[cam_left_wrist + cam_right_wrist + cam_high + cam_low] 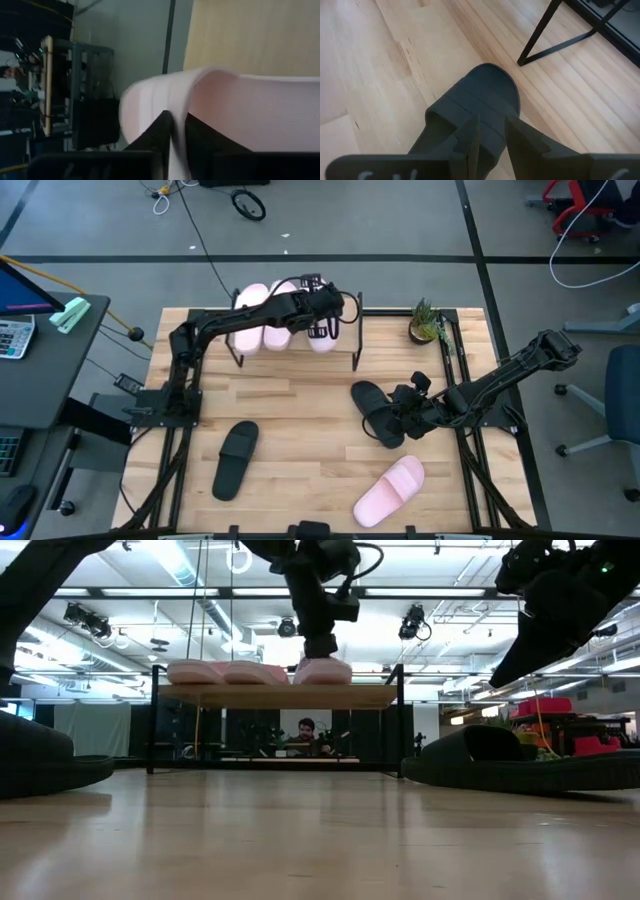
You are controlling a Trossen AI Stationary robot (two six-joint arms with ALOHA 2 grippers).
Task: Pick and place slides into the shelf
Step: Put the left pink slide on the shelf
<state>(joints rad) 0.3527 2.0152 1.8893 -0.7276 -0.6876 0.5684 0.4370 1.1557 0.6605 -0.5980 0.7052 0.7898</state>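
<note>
Left gripper [322, 315] over shelf [350, 340], fingers straddling third pink slide's [322, 335] strap; grip or release cannot be told. Right gripper [400, 418] part open above black slide [375, 412] at mid-table, long axis running diagonally toward shelf. Bare plank right of pink row. Second black slide [235, 460] and fourth pink slide [390, 491] lying nearer front edge.

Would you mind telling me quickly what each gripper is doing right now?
Left gripper: jaws around the strap of a pink slide on the shelf; whether they clamp it cannot be told.
Right gripper: part open above a black slide.
</note>
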